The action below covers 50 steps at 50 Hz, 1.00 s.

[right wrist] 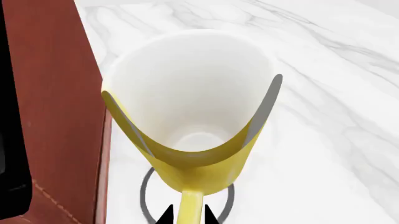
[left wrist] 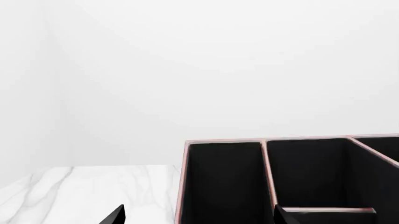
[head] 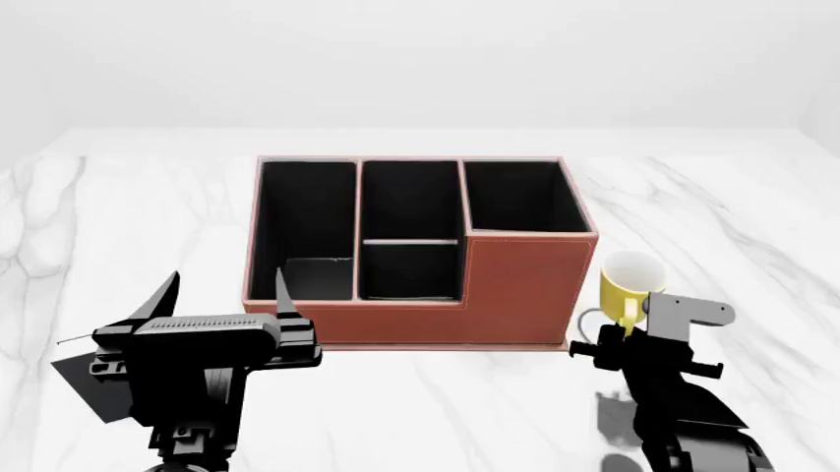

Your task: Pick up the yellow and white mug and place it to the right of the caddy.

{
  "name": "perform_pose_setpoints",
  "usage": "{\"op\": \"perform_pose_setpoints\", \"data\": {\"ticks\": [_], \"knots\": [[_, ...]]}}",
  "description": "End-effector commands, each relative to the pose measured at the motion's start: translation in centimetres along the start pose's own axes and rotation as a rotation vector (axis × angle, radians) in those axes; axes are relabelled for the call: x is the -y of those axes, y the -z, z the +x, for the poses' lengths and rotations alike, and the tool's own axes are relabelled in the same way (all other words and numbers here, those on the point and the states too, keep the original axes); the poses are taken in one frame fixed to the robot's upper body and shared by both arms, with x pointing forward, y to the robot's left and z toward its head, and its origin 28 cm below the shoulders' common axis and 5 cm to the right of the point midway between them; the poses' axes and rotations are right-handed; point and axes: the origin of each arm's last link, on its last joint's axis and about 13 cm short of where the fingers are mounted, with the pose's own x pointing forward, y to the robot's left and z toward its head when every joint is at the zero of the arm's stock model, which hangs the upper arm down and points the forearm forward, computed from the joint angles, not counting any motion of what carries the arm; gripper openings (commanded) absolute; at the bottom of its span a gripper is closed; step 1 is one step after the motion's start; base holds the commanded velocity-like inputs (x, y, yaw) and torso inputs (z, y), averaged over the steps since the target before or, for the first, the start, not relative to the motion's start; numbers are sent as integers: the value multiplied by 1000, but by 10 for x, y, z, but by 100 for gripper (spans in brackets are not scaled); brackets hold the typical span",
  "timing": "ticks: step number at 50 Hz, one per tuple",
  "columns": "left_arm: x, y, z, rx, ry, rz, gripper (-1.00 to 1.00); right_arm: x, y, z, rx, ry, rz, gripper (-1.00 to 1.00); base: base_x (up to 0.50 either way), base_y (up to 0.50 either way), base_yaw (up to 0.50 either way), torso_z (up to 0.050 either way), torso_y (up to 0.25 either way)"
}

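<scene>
Left gripper: in the head view we see our left gripper (head: 223, 295) low at the left, in front of the caddy's left end. Its two dark fingers stand apart with nothing between them, so it is open and empty.
Left wrist view: we see only two dark fingertips at the lower edge, with one tip (left wrist: 114, 216) over the marble and the other in front of the caddy's black interior.
Table: a white marble table (head: 118, 216) carries the caddy.
Dark slab: a flat dark corner (head: 73, 379) shows under our left arm; we cannot tell what it is.
Caddy: the reddish-brown caddy (head: 525, 290) sits mid-table, with black-lined compartments open upward and a taller section at its right end. Light stitching runs along its edges.
Mug: the yellow and white mug (head: 630, 283) is held upright a little above the table just beside the caddy's right wall (right wrist: 56, 116), with its handle turned toward us. We cannot tell whether the mug touches the wall.
Right gripper: our right gripper (head: 628, 317) is at the mug's handle. In the right wrist view the yellow handle (right wrist: 188, 207) runs between the two dark fingertips (right wrist: 165, 215), so the gripper is closed on it.
</scene>
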Motion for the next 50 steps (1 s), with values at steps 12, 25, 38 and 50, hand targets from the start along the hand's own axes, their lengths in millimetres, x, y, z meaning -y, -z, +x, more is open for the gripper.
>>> {"op": "perform_pose_setpoints", "data": {"ticks": [12,25,38,50], "knots": [[0,0,-1,1,-1,1,100,2,11,15,-60,-6,-12,-100,0,0,0,0,0],[0,0,-1,3,0,1,100,2,17,16,-101,-6,-11,-100,0,0,0,0,1],[0,-1,-1,3,0,2,100,3,22,14,-136,-4,-10,-100,0,0,0,0,0],[0,-1,-1,4,1,2,100,1,18,16,-85,-8,-7,100,0,0,0,0,0]]}}
